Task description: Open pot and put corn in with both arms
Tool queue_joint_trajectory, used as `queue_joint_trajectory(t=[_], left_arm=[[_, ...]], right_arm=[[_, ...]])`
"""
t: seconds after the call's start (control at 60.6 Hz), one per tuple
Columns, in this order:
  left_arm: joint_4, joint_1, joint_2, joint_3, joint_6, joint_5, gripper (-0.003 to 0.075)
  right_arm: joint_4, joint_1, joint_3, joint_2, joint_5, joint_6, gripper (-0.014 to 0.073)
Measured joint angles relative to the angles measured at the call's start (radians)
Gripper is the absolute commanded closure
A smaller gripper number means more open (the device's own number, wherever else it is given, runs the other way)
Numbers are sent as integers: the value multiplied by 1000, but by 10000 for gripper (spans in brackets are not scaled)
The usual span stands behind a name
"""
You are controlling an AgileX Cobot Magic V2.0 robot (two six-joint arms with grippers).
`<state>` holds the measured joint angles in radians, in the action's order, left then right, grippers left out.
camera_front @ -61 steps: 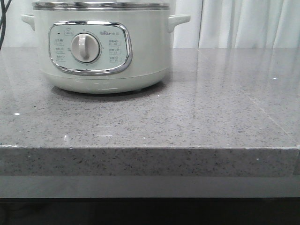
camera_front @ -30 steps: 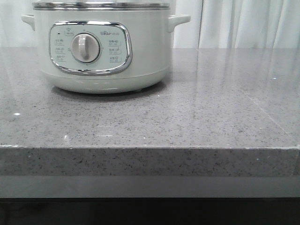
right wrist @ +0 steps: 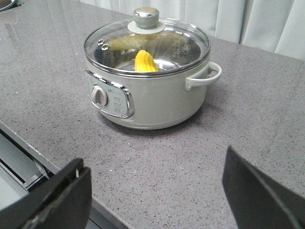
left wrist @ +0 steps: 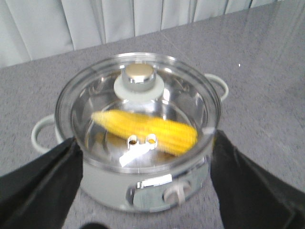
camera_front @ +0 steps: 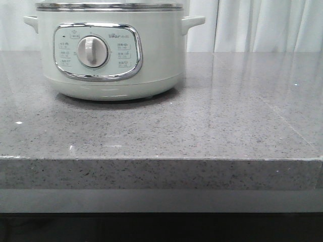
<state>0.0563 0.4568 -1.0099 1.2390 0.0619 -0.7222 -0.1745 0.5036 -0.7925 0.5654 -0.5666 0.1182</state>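
Observation:
The pot (camera_front: 111,55) stands on the grey counter at the back left, its dial panel facing me. It also shows in the left wrist view (left wrist: 107,183) and the right wrist view (right wrist: 157,102). Its glass lid (right wrist: 162,45) is on, with the knob (left wrist: 138,74) on top. The corn (left wrist: 147,131) lies inside the pot under the lid and shows through the glass in the right wrist view (right wrist: 145,62). My left gripper (left wrist: 145,191) is open and empty, above the pot's front side. My right gripper (right wrist: 159,198) is open and empty, over the counter's front edge, well short of the pot.
White curtains (camera_front: 267,25) hang behind the counter. The counter's front edge (camera_front: 161,160) runs across the front view, with a lower grey ledge (right wrist: 19,164) below it. A metal object (right wrist: 5,4) shows at a far corner of the right wrist view.
A dark shape at the top left edge of the front view has gone out of view. The pot has not moved.

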Motion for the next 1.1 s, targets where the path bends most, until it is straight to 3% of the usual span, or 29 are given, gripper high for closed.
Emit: queue_joint_trajectory(t=[0.412,0.66,0.742,0.808,0.973,1.105], left_arm=[[0,0,378,-388,0,-9,174],[0,0,440,-470,2,-13,176],[0,0,440,-472,2,-13,208],[0,0,440,-472,2,-13,274],[0,0,440,-472,2,-13,488],[0,0,440,-472,2,-13,605]], right_arm=[[0,0,0,0,0,0,12],[0,0,0,0,0,0,12],[0,0,0,0,0,0,18],[0,0,0,0,0,0,90],[0,0,0,0,0,0,362],[0,0,0,0,0,0,470]])
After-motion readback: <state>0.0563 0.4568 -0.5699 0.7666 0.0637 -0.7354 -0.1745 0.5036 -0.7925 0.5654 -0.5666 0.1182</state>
